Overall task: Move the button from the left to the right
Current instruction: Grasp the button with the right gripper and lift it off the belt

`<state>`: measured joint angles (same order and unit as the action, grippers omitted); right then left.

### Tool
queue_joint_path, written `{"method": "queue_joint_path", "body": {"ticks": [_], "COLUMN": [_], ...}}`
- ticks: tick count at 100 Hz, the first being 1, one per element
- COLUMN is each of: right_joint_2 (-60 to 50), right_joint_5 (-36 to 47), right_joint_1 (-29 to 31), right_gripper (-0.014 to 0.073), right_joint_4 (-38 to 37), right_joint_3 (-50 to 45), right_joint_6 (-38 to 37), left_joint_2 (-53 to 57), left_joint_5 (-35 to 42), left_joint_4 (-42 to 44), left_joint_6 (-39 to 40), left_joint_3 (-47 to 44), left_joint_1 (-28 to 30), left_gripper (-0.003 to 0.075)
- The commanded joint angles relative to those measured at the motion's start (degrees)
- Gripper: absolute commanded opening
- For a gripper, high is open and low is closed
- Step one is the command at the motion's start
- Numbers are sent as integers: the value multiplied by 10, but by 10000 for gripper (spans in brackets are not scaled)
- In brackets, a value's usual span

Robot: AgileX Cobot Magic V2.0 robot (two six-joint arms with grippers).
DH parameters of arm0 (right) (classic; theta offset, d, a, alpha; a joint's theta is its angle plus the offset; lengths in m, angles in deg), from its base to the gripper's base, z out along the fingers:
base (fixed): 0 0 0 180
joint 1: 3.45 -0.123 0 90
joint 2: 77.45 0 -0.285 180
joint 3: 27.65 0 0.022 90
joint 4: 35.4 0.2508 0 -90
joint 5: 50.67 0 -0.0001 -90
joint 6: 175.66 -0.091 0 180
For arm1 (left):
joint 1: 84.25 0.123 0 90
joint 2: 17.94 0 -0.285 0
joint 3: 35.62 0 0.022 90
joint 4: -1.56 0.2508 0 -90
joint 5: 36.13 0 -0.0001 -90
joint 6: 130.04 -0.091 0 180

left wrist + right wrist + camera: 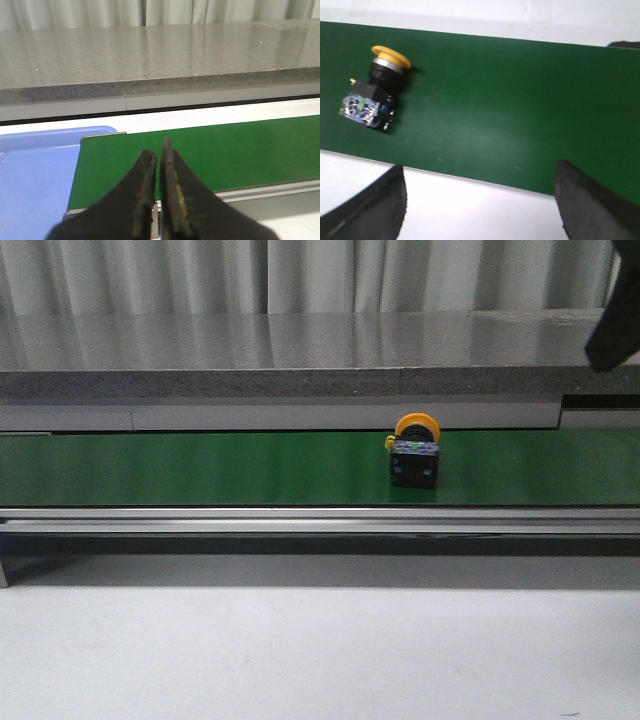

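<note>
Right wrist: button on green belt, apart from open right end effector

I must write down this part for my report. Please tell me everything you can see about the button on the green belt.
The button has a round yellow-orange cap, a silver ring and black collar under it, and a black blocky body with a small bluish label. It looks like plastic. It lies on its side on the green belt, cap toward the far edge, right of centre. Only the belt touches it; neither gripper holds it.
</note>
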<state>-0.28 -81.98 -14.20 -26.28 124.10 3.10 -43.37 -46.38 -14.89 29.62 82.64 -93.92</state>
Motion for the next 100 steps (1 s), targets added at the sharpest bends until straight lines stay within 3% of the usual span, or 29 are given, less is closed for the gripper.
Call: {"method": "queue_joint_path", "body": {"ticks": [1,38,86,100], "right_joint_2": [19,158,258,260], "right_joint_5": [35,35,30,23], "right_joint_1": [-18,-69,-73,-73], "right_gripper": [570,570,570,447], "right_joint_4": [12,18,-33,-37], "right_joint_3": [39,134,175,175], "right_joint_6": [2,2,2,2], "left_joint_2": [-3,-3,-3,-3], "left_joint_5": [47,47,47,47], "left_joint_4": [-7,-7,-7,-7], "left_joint_6": [1,1,1,1], "left_joint_3": [17,17,17,17], "left_joint_1": [-2,-2,-2,-2], "left_gripper": [5,5,5,5]}}
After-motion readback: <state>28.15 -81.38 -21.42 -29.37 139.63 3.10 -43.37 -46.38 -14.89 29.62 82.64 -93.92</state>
